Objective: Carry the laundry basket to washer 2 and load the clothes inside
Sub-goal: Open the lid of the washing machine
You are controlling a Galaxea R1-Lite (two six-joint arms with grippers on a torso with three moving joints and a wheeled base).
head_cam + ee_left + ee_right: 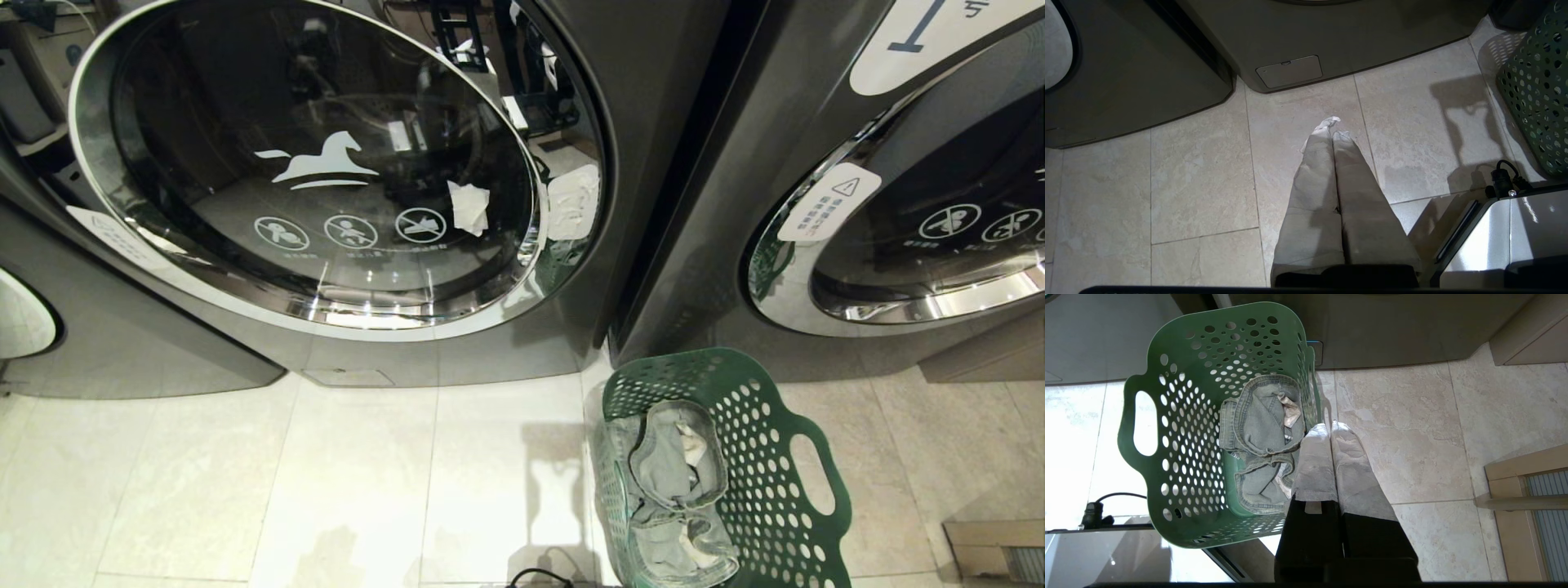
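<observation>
Washer door (318, 171) on the left stands closed. Left hand (1332, 128) hangs pinched shut over bare floor, holding nothing. Green laundry basket (775, 457) with denim clothes (678, 490) sits on the tiles at right; right hand (1329, 430), also shut and empty, hovers beside its rim. Open the fingers before closing on the handle.

Pale tiled floor (351, 482), black cable (539, 577), wooden frame (1523, 490) beside it

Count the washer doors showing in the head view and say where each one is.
2. One round door fills the upper left; a second door, cut off by the frame, sits upper right above the green basket. More may lie outside view.
</observation>
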